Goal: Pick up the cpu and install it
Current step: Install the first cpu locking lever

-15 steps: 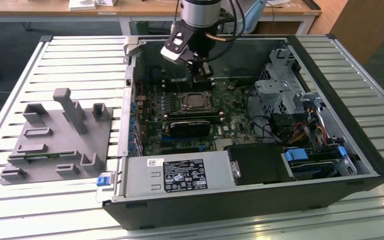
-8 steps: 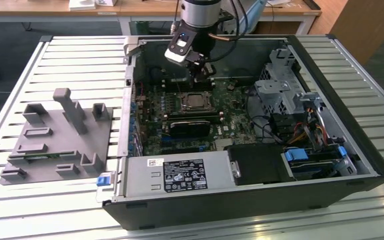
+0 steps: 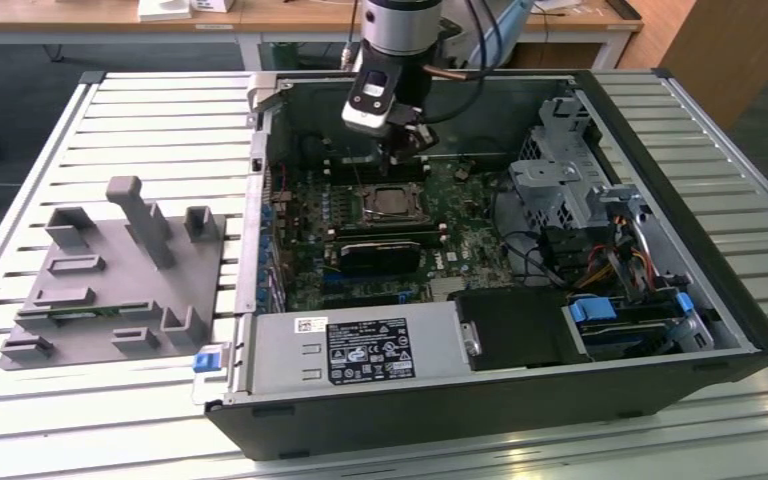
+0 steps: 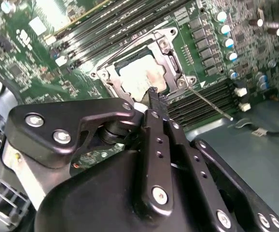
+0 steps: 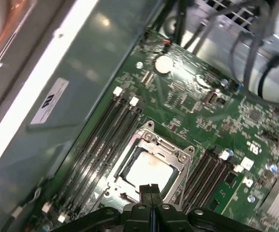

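The cpu (image 3: 387, 202) lies flat in the metal-rimmed socket on the green motherboard (image 3: 471, 245) inside the open computer case. Its silver top shows in both wrist views (image 4: 142, 77) (image 5: 149, 171), with the socket frame (image 5: 178, 157) around it. My gripper (image 3: 404, 148) hangs a short way above the socket, toward the back wall of the case. Its two black fingers (image 4: 155, 99) are pressed together with nothing between them, and their tips (image 5: 150, 189) hover over the near edge of the cpu.
A grey plastic tray with upright pegs (image 3: 104, 290) lies on the slatted table at the exterior view's left. Inside the case are memory slots (image 5: 101, 140), a black block (image 3: 377, 255), a drive cage (image 3: 564, 180), cables (image 3: 584, 265) and a power supply (image 3: 357, 350).
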Controlling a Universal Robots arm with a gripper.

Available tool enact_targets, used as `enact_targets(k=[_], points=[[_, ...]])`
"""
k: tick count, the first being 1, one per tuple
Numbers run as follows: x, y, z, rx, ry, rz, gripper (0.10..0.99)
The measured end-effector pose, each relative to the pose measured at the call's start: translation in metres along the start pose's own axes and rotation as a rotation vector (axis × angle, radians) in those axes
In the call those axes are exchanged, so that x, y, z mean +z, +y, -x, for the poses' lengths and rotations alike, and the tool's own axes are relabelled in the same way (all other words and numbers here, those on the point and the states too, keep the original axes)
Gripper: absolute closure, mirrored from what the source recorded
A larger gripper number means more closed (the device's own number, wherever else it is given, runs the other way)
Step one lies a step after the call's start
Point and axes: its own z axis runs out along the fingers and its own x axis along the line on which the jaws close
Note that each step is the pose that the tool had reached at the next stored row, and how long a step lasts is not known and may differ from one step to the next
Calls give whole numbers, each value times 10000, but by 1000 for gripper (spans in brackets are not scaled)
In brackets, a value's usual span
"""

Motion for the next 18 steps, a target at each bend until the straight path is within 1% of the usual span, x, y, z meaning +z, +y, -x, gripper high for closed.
enact_targets(k=[18], points=[[2,0,0,-3276,25,47,980]])
